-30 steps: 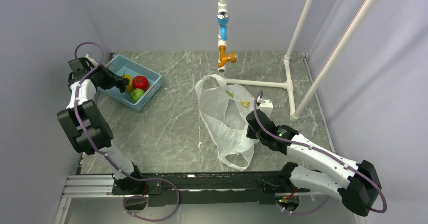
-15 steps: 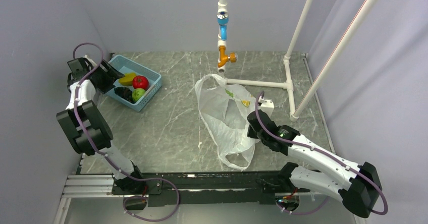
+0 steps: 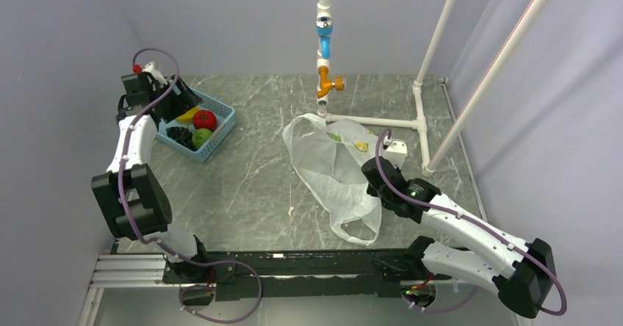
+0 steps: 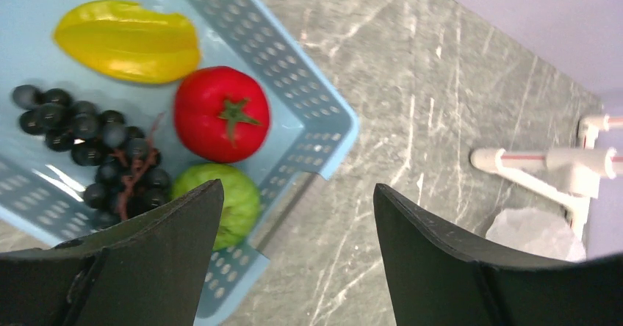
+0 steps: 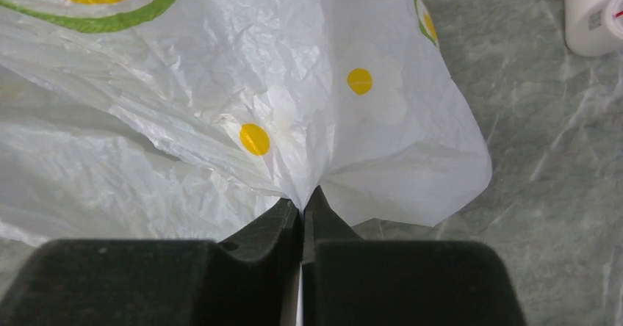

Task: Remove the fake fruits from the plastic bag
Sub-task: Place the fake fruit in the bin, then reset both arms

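Blue is where the eye goes first: the blue plastic lattice basket (image 4: 323, 131) sits at the far left of the grey marbled desk (image 3: 250, 179), and all four fake fruits are lying inside it. The yellow oblong ridged fruit (image 4: 128, 40) is at the far side. The glossy red round fruit (image 4: 220, 113) is in the middle, and the dark purple-black bunch (image 4: 88, 146) is sprawled beside it. The green round fruit (image 4: 228, 194) is tucked into the corner, partly hidden behind a black finger in the wrist view.

The left gripper (image 4: 297, 186) hangs above the far side of the basket with its jaws spread wide and nothing between them.

Over to the middle of the desk, well apart from the basket, lies the translucent white crinkly plastic bag (image 3: 334, 172). It is flattened out, with one loop handle toward the near edge and yellow dots and green outlines printed on the film.

The right gripper (image 5: 301, 197) is down at the bag's right edge, jaws pressed together with a pinched fold of the film caught between them. Just beyond the bag stands the white pipe frame (image 3: 375, 122).
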